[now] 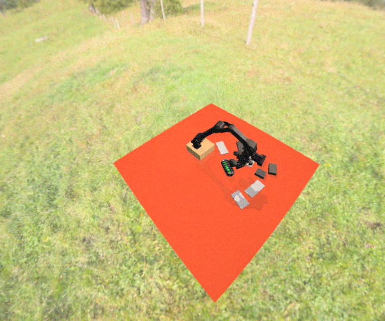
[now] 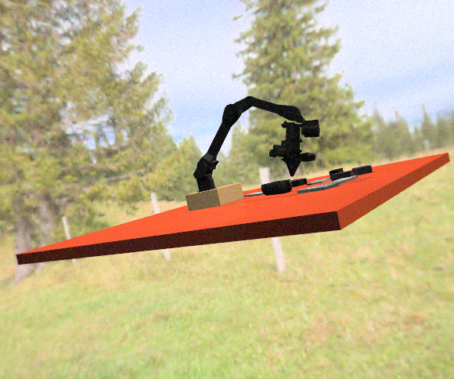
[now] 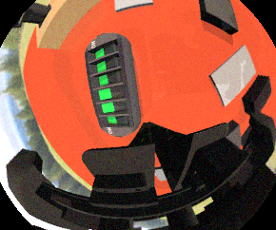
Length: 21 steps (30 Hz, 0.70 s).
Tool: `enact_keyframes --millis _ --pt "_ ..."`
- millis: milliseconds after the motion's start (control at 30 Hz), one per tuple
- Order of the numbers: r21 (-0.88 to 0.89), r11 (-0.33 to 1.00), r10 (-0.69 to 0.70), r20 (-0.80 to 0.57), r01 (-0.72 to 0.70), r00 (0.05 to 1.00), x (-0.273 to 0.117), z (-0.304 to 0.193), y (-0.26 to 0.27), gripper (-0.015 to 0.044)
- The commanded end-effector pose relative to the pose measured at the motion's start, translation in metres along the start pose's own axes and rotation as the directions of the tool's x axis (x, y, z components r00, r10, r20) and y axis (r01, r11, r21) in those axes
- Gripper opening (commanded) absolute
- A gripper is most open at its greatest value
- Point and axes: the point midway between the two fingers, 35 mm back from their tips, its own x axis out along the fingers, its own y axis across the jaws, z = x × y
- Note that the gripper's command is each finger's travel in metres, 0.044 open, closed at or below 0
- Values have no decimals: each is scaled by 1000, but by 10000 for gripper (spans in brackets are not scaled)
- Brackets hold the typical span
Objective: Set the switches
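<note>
The controller unit point(image 1: 225, 167) point(image 2: 276, 187) point(image 3: 129, 90) sits on its base on the red bench point(image 1: 186, 207) point(image 2: 203, 228) point(image 3: 156, 76), just beyond the arm's wooden mounting block point(image 1: 206, 151) point(image 2: 231, 193) point(image 3: 53, 35) and apart from it; its six switches face up, a green patch showing on each. The gripper point(image 1: 230, 164) point(image 2: 293, 175) point(image 3: 146, 125) is closed, its fingertips brought together with nothing between them; it points down above the bench near the unit, and in the exterior view a gap shows beneath the tips. A pale flat plate point(image 1: 254, 188) point(image 2: 341, 181) and two dark modules point(image 1: 260, 173) point(image 2: 340, 175); point(image 1: 272, 169) point(image 2: 362, 170) lie to the right of the unit, well apart from it.

As for progress, the unit is already upright, as the finish demands; the label is out of sight, so nothing shows whether any switch matches it. The pressed ends are perhaps too small to judge surely here; what remains, unless the label is already known, is likely reading it, then pressing any wrong switches, leaving the unit flat and moving the arm away.
</note>
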Motion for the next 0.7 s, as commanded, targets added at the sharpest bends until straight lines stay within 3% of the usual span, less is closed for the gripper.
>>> enact_keyframes --millis 0,667 --pt "-13 1000 -5 9 5 1000 -2 2 -2 0" --pt "-8 1000 -7 11 7 1000 26 2 -11 0"
